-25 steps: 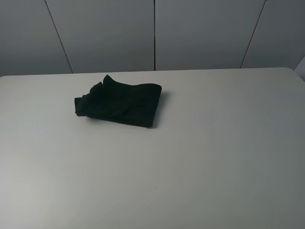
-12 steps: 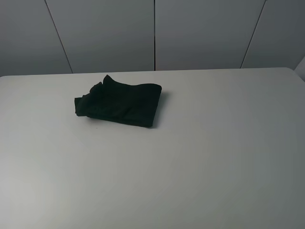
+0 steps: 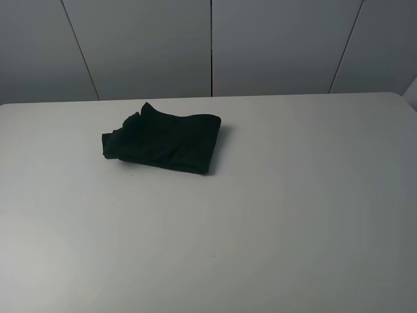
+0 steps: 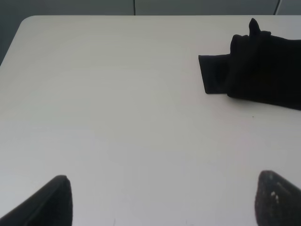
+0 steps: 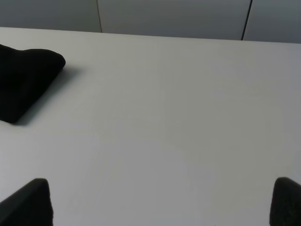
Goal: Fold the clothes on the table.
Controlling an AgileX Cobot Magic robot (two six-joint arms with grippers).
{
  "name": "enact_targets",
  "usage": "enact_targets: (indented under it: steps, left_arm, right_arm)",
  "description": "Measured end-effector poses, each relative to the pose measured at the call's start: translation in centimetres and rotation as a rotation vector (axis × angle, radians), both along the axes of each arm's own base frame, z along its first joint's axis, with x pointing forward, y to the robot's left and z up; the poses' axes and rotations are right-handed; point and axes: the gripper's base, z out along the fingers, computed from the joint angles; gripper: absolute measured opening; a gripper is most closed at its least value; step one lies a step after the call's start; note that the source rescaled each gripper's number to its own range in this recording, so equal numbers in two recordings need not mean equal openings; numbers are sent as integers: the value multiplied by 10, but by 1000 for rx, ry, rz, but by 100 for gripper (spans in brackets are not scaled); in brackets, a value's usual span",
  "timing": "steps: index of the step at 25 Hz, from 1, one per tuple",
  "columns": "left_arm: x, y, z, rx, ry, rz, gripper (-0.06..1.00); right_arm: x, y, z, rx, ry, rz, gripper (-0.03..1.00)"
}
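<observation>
The black T-shirt lies folded into a small bundle on the white table, left of centre toward the far edge. Its print and label are hidden. It also shows in the left wrist view and at the edge of the right wrist view. Neither arm appears in the exterior high view. My left gripper is open and empty, well short of the shirt, with black fingertips wide apart. My right gripper is open and empty over bare table, its fingertips wide apart.
Grey wall panels stand behind the table's far edge. A rounded table corner shows in the left wrist view. A sleeve sticks out from the bundle's left side.
</observation>
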Motion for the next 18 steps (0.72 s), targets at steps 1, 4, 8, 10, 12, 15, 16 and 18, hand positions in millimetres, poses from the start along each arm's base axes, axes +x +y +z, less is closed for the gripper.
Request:
enact_targets:
  steps: [1, 4, 8, 10, 12, 15, 16, 18]
  left_arm:
    - [0, 0, 0, 0, 0, 0, 100]
    - [0, 0, 0, 0, 0, 0, 100]
    - [0, 0, 0, 0, 0, 0, 100]
    - [0, 0, 0, 0, 0, 0, 100]
    - [0, 0, 0, 0, 0, 0, 100]
    - [0, 0, 0, 0, 0, 0, 100]
    - [0, 0, 0, 0, 0, 0, 100]
    - [0, 0, 0, 0, 0, 0, 100]
  right_arm:
    - [0, 0, 0, 0, 0, 0, 100]
    - [0, 0, 0, 0, -1, 0, 100]
    - [0, 0, 0, 0, -1, 0, 100]
    - [0, 0, 0, 0, -1, 0, 100]
    - [0, 0, 0, 0, -1, 0, 100]
    - [0, 0, 0, 0, -1, 0, 100]
    - [0, 0, 0, 0, -1, 0, 100]
    - [0, 0, 0, 0, -1, 0, 100]
